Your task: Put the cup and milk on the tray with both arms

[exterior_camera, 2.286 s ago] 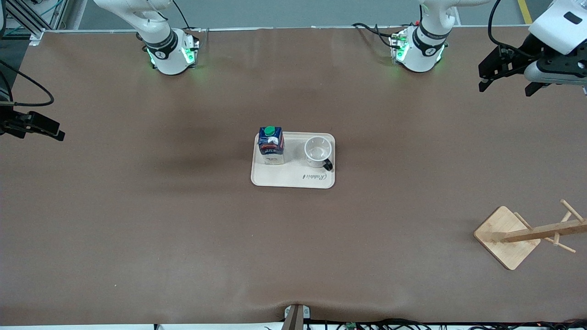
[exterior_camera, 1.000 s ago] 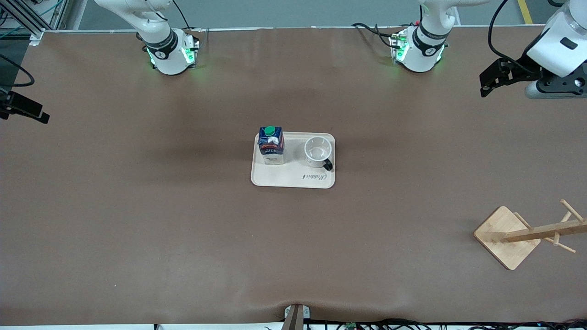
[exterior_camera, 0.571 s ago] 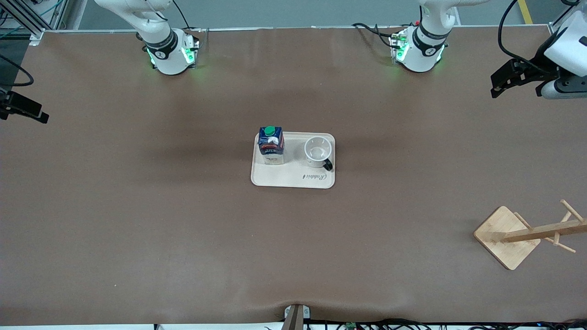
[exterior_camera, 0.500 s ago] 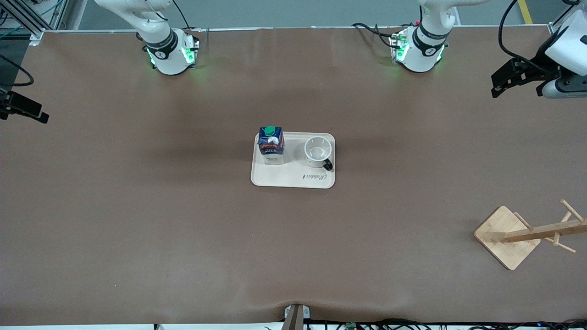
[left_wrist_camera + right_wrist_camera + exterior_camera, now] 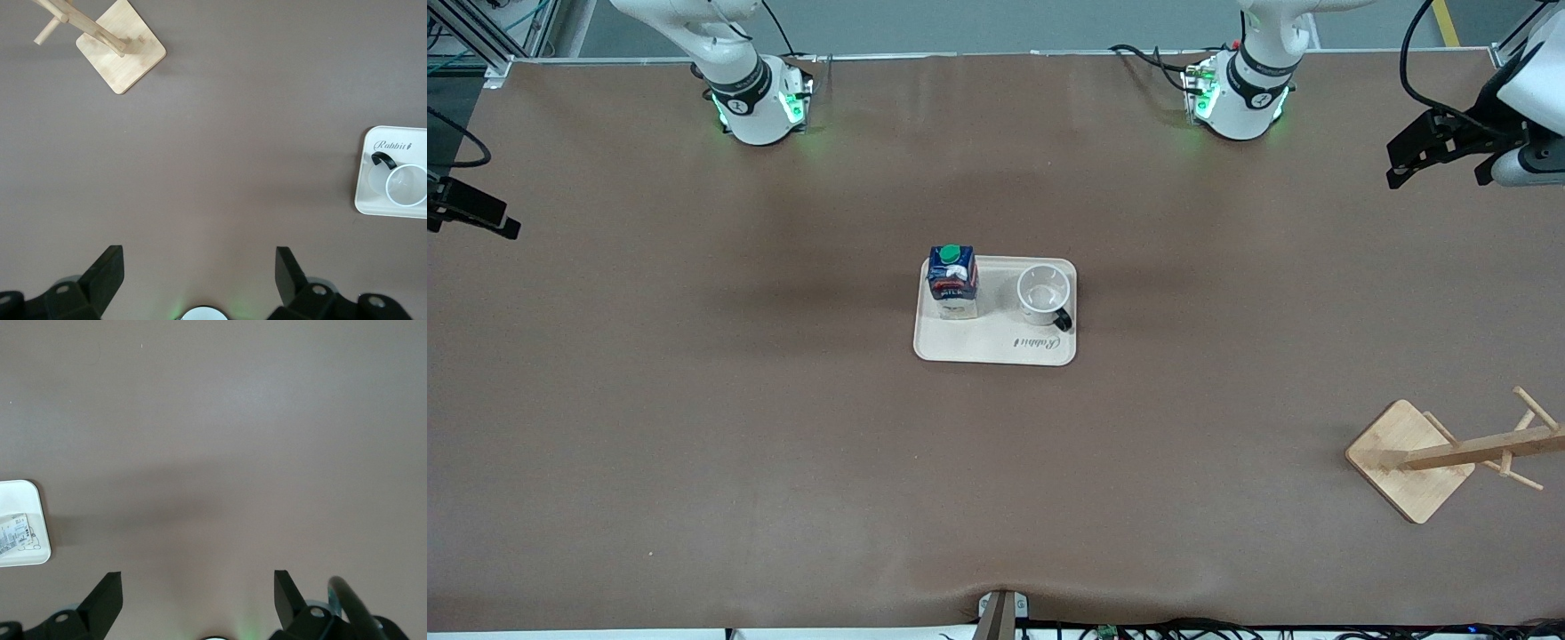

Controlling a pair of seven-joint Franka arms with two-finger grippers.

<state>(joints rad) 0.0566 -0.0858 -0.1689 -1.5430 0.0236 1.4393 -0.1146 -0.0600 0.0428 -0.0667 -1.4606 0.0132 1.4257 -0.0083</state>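
The milk (image 5: 952, 283) and the cup (image 5: 1044, 298) stand upright side by side on the tray (image 5: 996, 348) at mid-worktop, milk toward the right arm's end. The left gripper (image 5: 1440, 156) hangs with jaws released over the left arm's end edge; the right gripper (image 5: 467, 209) hangs with jaws spread over the opposite end edge. Both hold nothing. Placement appears complete. Residual risk: any return sweep across the centre could topple the tall carton.

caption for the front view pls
Milk and cup on the tray; left gripper and right gripper open, apart.
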